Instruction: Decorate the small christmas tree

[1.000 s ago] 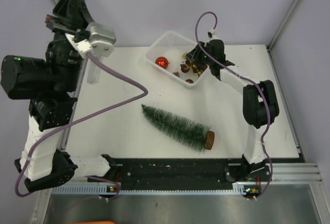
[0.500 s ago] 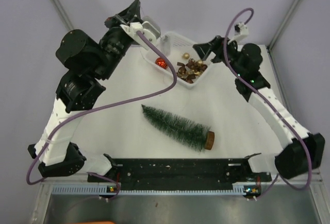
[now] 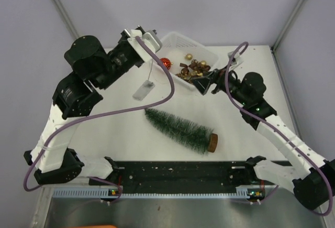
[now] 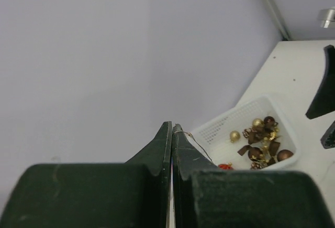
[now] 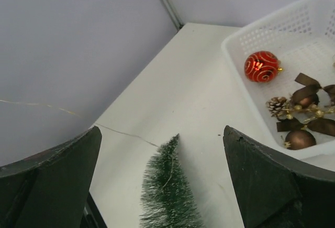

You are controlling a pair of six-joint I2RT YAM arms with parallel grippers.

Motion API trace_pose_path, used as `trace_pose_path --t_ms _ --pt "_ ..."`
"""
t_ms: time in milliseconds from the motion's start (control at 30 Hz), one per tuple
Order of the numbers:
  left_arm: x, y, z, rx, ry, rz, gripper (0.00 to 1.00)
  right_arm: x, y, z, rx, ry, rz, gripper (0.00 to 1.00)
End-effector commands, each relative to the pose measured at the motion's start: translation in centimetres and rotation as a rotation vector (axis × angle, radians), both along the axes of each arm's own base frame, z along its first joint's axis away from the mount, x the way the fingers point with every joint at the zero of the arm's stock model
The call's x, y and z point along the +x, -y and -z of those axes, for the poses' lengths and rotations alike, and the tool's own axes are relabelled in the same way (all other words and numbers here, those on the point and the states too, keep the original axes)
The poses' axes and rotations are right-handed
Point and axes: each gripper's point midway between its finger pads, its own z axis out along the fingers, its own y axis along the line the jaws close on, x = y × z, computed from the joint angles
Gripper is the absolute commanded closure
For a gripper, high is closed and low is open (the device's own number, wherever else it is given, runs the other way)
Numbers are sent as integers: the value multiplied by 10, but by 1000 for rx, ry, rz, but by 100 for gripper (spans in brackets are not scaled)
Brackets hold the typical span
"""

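Note:
The small christmas tree (image 3: 180,129) lies on its side on the white table, tip to the back left and brown disc base to the front right. It also shows in the right wrist view (image 5: 170,199). My left gripper (image 3: 137,30) (image 4: 171,126) is shut on a thin wire (image 4: 196,141), held high beside the basket. The wire (image 3: 150,73) runs down to a small pale piece (image 3: 145,89) and on across the tree tip (image 5: 125,133). My right gripper (image 3: 204,84) (image 5: 162,133) is open and empty, in front of the basket, facing the tree tip.
A white basket (image 3: 172,39) (image 4: 220,126) (image 5: 235,65) at the back holds a red bauble (image 3: 165,63) (image 5: 261,65), gold and brown baubles, bows and pine cones (image 3: 191,71). Purple cables loop off both arms. A black rail (image 3: 178,173) runs along the near edge.
My left arm swung right to the basket's left end. The pale piece moved from the table's left edge toward the middle. My right arm came from the right end of the basket to its front.

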Motion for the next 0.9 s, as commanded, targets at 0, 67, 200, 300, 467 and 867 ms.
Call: trace_pose_path --t_ms 0,67,200,300,467,867 --pt "-15 20 26 -7 -135 126 100 -33 -22 -66 27 205 -112 1" --pt "-14 23 37 16 -161 132 100 -46 -30 -89 41 265 -152 1" --pt "-16 25 48 34 -181 145 100 -63 -36 -121 76 355 -183 1" --pt "-15 29 57 53 -206 157 100 -64 -37 -134 89 392 -175 1" --pt "-14 36 69 76 -247 174 100 -64 -46 -145 94 419 -210 4" --pt "-15 41 81 89 -296 189 100 -86 -89 -156 133 434 -408 14"
